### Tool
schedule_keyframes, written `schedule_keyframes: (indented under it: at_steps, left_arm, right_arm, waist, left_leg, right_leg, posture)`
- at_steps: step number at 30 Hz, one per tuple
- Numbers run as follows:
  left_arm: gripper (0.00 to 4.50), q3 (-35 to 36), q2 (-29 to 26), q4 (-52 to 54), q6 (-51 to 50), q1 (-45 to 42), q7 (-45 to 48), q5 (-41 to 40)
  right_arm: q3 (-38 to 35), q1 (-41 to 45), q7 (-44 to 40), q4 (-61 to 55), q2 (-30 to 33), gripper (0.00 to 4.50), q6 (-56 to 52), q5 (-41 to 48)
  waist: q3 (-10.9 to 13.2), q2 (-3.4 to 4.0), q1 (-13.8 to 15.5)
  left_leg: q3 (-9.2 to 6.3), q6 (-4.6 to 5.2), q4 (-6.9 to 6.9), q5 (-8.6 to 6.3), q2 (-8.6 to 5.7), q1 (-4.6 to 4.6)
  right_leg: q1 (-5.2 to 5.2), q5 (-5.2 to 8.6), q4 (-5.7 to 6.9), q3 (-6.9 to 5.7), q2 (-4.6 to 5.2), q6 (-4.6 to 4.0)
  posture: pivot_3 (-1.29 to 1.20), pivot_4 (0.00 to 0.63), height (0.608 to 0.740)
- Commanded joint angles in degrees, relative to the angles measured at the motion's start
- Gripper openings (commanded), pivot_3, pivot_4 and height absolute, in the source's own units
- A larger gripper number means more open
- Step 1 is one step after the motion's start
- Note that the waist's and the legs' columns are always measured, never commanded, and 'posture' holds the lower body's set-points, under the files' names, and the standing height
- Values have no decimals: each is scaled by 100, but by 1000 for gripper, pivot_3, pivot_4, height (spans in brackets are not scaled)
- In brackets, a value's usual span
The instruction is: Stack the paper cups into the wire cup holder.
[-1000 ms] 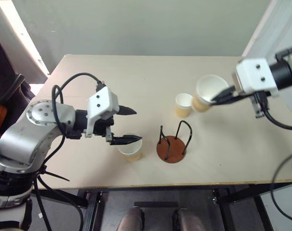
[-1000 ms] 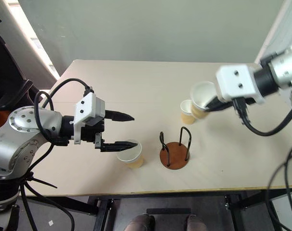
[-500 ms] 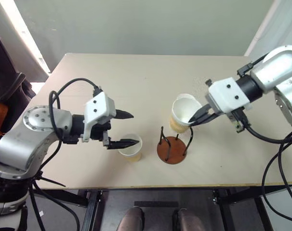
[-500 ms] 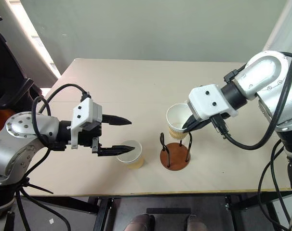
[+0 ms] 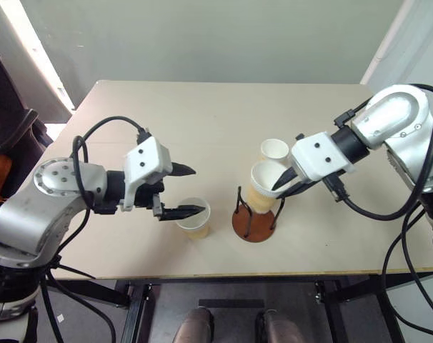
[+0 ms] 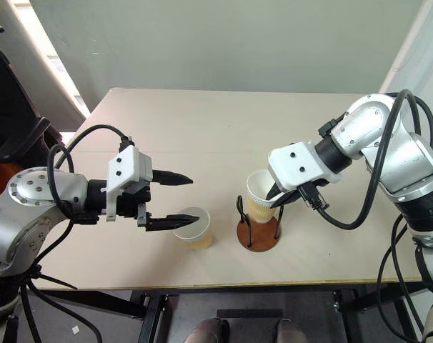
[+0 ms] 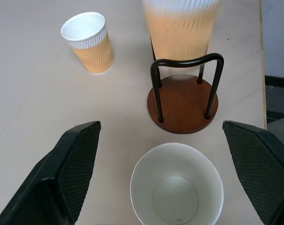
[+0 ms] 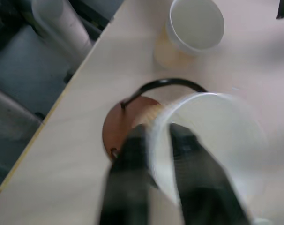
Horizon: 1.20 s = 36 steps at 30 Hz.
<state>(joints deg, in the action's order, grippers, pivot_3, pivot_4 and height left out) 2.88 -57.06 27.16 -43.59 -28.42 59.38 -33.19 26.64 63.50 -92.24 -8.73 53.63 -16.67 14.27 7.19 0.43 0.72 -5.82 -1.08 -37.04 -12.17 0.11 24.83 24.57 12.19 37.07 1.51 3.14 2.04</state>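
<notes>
The wire cup holder [image 5: 254, 223] stands at the table's front middle, a reddish-brown disc with black wire loops. My right gripper [image 5: 281, 182] pinches the rim of a paper cup [image 5: 263, 189], one finger inside and one outside. That cup hangs tilted, its lower end between the loops just above the disc. A second paper cup [image 5: 274, 151] stands upright behind the holder. A third paper cup [image 7: 177, 187] stands left of the holder. My left gripper [image 5: 198, 190] hovers open at this cup, whose mouth lies between the wide-spread fingers [image 7: 71, 164].
The tan table [image 5: 166, 114] has bare room at the back and left. Its front edge [image 5: 224, 274] runs close below the holder and the left cup. My right arm's cable [image 5: 377, 211] loops over the table's right side.
My right gripper has carried its cup down and to the left, from above the far cup to the holder's loops. The left gripper stays open beside the left cup.
</notes>
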Motion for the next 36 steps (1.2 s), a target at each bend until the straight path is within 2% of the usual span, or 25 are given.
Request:
schedule_keyframes:
  at_steps: [1,5,8,11,15,20,24,27,36]
  left_arm:
    - [4488,-5,-58,70,39,-167,-47,60]
    - [4488,-123,132,-142,212,-362,-262,292]
    - [4488,-596,617,-860,509,-840,-1029,1146]
    - [4488,-786,937,-1125,622,-960,-1220,1404]
    - [4488,-886,1244,-1267,717,-972,-1355,1571]
    - [4488,-856,1389,-1118,648,-906,-1300,1495]
    - [4488,-829,1403,-984,564,-869,-1317,1464]
    - [4488,-797,1384,-854,493,-806,-1319,1428]
    - [4488,-709,1270,-688,377,-714,-1259,1372]
  right_arm:
    - [-69,25,-26,-8,17,1961,61,-29]
    - [-212,103,30,366,-131,3326,101,-256]
    - [-182,415,904,1677,-549,4420,489,-1083]
    - [-103,688,1422,2835,-920,4464,846,-1661]
    - [15,992,1836,4263,-1373,4464,1430,-2225]
    - [16,1412,2226,5926,-2053,4464,2039,-2672]
    - [3,1568,2457,6830,-2412,4464,2308,-2939]
    - [25,1556,2496,7226,-2577,3851,2446,-3115]
    - [-85,1488,2492,7541,-2725,548,2654,-3329]
  waist:
    - [0,0,0]
    - [0,0,0]
    - [1,0,12]
    - [1,0,3]
    - [1,0,6]
    - [1,1,14]
    - [1,1,18]
    - [1,1,26]
    - [2,2,27]
  left_leg:
    - [0,-1,1,0,0,0]
    - [0,-1,1,0,0,0]
    - [-2,0,-3,6,-1,-17]
    - [-6,2,0,17,1,-33]
    - [-7,-1,3,16,1,-22]
    - [-6,-17,18,10,7,8]
    - [-5,-34,44,13,8,17]
    - [-4,-55,43,12,8,19]
    - [2,-66,38,12,11,21]
  right_leg:
    - [0,0,0,0,0,0]
    - [0,0,-1,0,0,0]
    - [-14,-4,6,0,4,-1]
    - [-19,-27,0,8,7,-28]
    - [-8,-33,-2,7,6,-23]
    - [38,-64,0,4,1,30]
    - [54,-66,-7,1,1,33]
    - [55,-65,-9,1,1,32]
    - [55,-65,-8,0,2,32]
  posture:
    - [0,150,740]
    - [0,150,740]
    - [0,150,740]
    - [0,150,740]
    - [0,150,740]
    - [0,150,740]
    - [0,150,740]
    - [0,150,740]
    - [0,150,740]
